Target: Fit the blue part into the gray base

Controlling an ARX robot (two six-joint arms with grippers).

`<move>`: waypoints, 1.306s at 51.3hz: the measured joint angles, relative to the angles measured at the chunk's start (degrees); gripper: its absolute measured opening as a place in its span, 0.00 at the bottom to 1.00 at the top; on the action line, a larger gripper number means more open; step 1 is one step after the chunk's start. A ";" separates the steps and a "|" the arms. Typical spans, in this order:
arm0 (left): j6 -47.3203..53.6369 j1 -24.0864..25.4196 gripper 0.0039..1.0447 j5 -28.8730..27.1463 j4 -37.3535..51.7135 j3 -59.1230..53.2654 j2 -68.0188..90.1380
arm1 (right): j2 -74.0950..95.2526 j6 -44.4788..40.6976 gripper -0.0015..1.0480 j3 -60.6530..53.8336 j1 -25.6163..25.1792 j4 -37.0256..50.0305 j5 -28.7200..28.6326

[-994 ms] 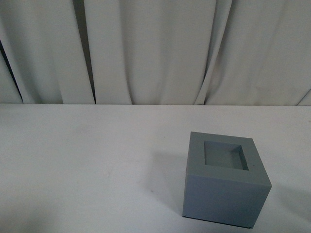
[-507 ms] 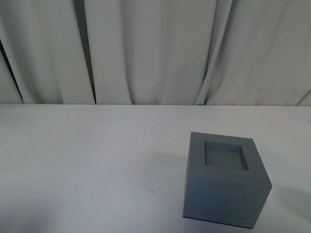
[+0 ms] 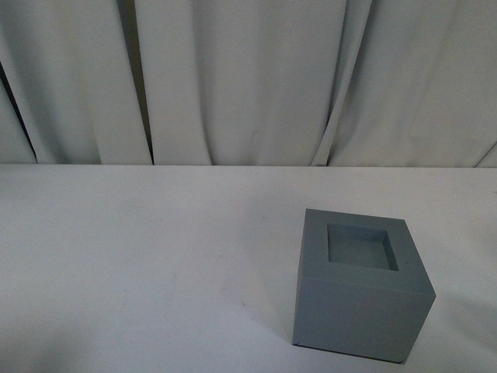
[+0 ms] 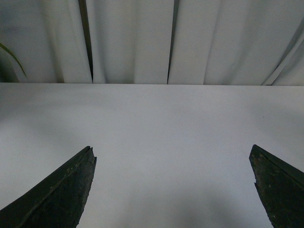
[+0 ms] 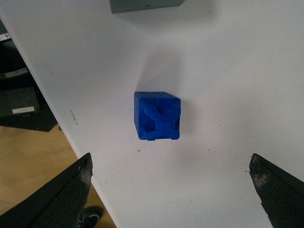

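Note:
The gray base [image 3: 360, 286] stands on the white table at the front right, its square recess empty and facing up. Neither arm shows in the front view. In the right wrist view the blue part [image 5: 157, 116] stands on the table, seen from above with its ridged, hollowed face up, and an edge of the gray base [image 5: 145, 4] shows beyond it. My right gripper [image 5: 171, 164] is open and empty, above the table and short of the blue part. My left gripper [image 4: 172, 154] is open and empty over bare table.
White curtains [image 3: 248, 78] hang behind the table's far edge. In the right wrist view the table's edge [image 5: 71, 142] runs close beside the blue part, with wood floor and dark boxes [image 5: 21, 104] below.

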 joint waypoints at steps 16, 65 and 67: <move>0.00 0.00 0.94 0.00 0.00 0.00 0.00 | 6.82 1.44 0.93 0.20 1.46 0.55 4.46; 0.00 0.00 0.94 0.00 0.00 0.00 0.00 | 14.82 2.03 0.93 -9.60 3.80 13.16 12.07; 0.00 0.00 0.94 0.00 0.00 0.00 0.00 | 14.82 2.36 0.93 -9.66 4.22 13.53 11.93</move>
